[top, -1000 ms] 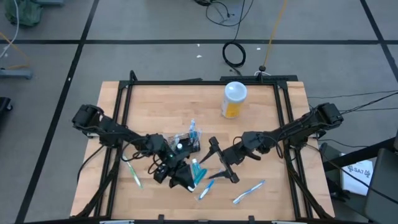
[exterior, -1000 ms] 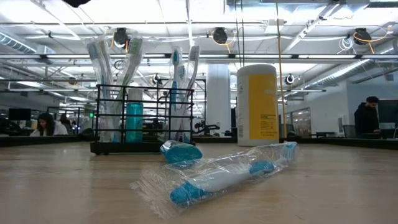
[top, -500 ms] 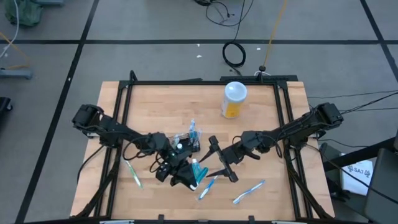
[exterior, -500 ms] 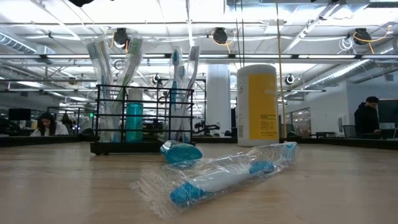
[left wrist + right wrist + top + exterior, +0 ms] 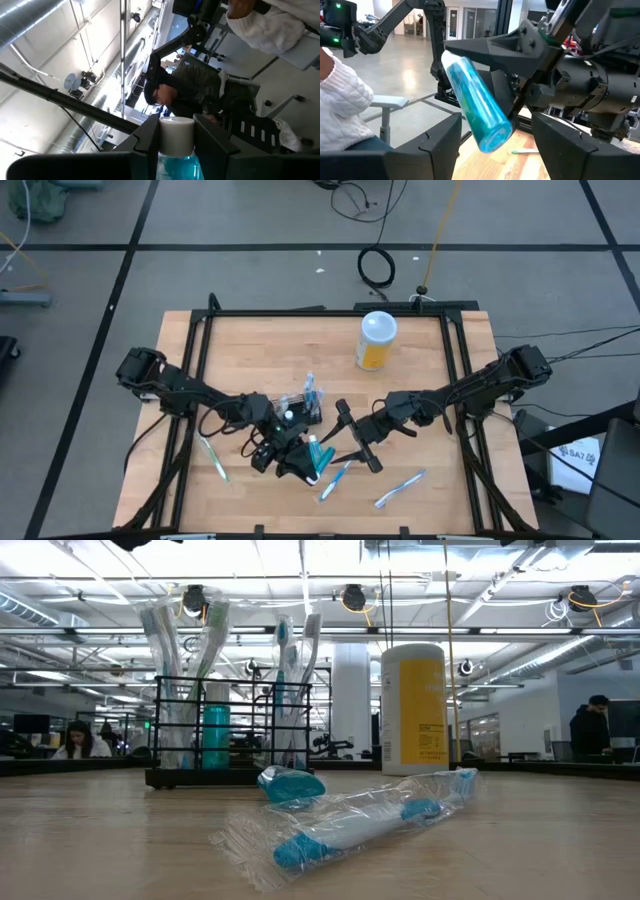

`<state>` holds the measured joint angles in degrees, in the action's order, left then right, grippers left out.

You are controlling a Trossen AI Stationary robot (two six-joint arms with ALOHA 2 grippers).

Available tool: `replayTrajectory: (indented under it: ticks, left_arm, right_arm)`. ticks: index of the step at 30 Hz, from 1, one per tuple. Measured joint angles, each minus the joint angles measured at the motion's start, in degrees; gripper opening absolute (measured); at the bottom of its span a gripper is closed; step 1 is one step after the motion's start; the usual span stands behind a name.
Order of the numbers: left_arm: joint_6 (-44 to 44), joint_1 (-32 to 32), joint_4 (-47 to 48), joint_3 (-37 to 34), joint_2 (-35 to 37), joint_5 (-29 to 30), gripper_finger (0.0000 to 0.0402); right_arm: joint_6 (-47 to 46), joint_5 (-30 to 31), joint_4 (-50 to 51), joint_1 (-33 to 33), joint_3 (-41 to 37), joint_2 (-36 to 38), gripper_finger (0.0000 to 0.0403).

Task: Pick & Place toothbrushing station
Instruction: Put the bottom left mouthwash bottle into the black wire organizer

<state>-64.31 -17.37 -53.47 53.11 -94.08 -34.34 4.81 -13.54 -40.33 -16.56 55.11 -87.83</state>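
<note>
High view: my left pincer (image 5: 303, 463) grips a teal tube (image 5: 314, 454), beside the basket (image 5: 298, 410); my right pincer (image 5: 352, 442), jaws wide and empty, stands just beside it.
Left wrist view: white cap (image 5: 176, 136) between my fingers (image 5: 212, 145); the clamp looks shallow, so the tube may slip.
Right wrist view: this too shows the tube tilted; the pincers could collide.

I find almost nothing I can read. A white tag (image 5: 581, 450) on the floor beside my desk, by my right arm, carries dark characters that look like "SA7". The yellow label on the white canister (image 5: 414, 710) shows blocks of dark print, too small for me to make out.
</note>
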Motion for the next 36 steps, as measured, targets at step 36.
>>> replayTrajectory:
  ticks: [36]
  left_arm:
    - [0.37,3.76,2.56,0.01,0.04,-6.33,0.0099]
  right_arm:
    - [0.41,-6.22,2.18,0.42,-0.02,0.57,0.0094]
